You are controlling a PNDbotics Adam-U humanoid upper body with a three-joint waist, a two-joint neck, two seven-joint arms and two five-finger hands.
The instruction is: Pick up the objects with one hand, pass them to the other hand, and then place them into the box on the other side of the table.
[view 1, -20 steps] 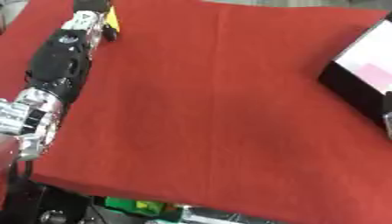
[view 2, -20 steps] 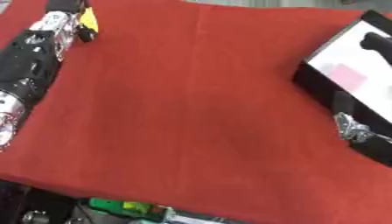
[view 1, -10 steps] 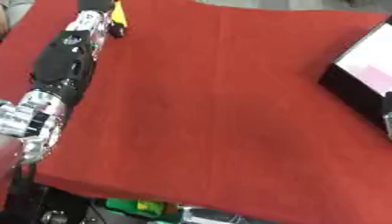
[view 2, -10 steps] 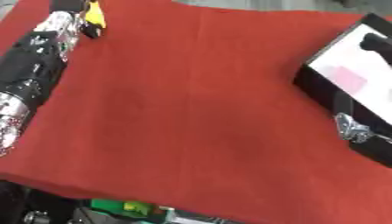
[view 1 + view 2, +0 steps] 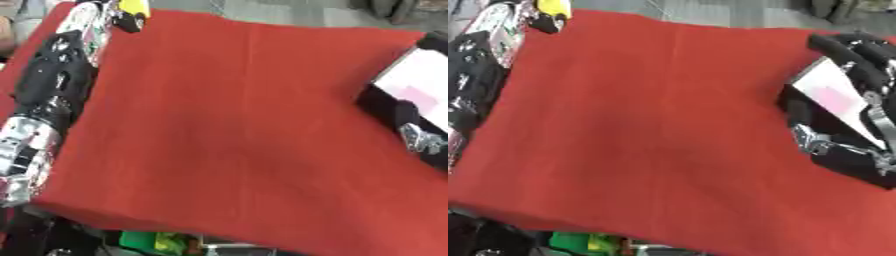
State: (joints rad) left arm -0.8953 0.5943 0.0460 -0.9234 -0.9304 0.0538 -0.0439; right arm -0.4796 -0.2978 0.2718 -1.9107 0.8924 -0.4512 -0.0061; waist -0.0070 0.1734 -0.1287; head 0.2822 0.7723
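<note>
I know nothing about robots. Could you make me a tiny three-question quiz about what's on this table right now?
1. True or false: the yellow object is held above the far left corner of the red tablecloth, by the robot's left hand.
2. What colour is inside the black box on the right?
3. Which hand rests at the box: A left, B right?

Key: 1 true; 2 pale pink-white; 3 B.

Both head cameras look steeply down, close over the red-covered tabletop (image 5: pixel 236 130), tilted askew. Shared: cloth, left arm along left edge. Right eye view shows more of the right-side black box (image 5: pixel 842 160).
</note>
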